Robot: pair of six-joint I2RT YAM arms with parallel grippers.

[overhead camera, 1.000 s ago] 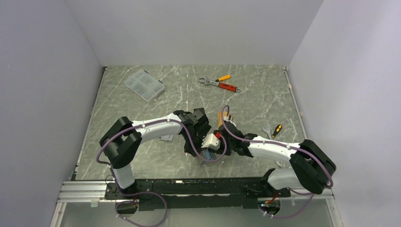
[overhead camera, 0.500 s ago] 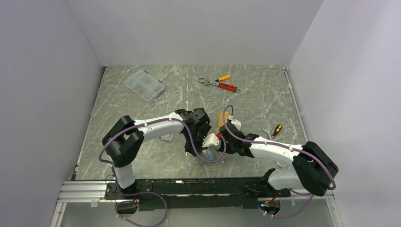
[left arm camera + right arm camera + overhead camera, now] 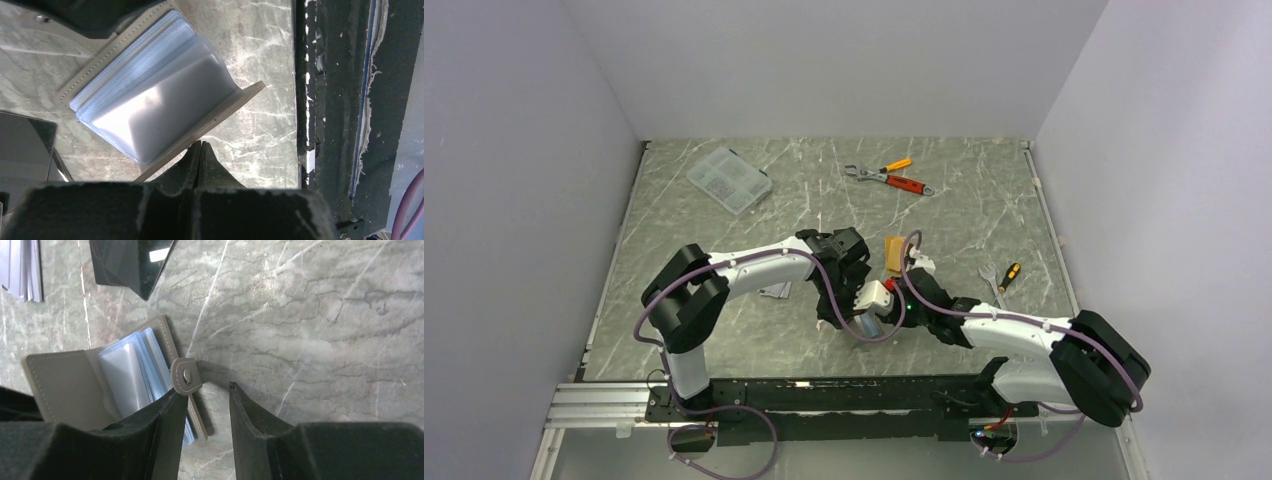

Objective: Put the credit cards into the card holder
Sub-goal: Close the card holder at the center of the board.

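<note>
The card holder [image 3: 60, 385] lies open on the table, taupe outside with blue-grey slots [image 3: 155, 100]; from above only a grey bit [image 3: 865, 330] shows under the grippers. My left gripper [image 3: 200, 146] is shut, its tips at the edge of the wallet's raised flap. My right gripper [image 3: 204, 390] is open, with the snap tab [image 3: 186, 376] at its left fingertip. A black card [image 3: 130, 260] lies beyond the wallet, and silvery-grey cards [image 3: 22, 267] lie further left. An orange-gold card [image 3: 892, 250] lies behind the grippers.
A clear compartment box [image 3: 729, 180] stands at the back left. An orange-handled wrench and pliers [image 3: 889, 178] lie at the back middle. A small wrench and screwdriver [image 3: 1001, 275] lie to the right. A black rail [image 3: 345, 100] runs along the near table edge.
My right gripper has shifted slightly right, uncovering more of the orange-gold card. My left arm has hardly moved.
</note>
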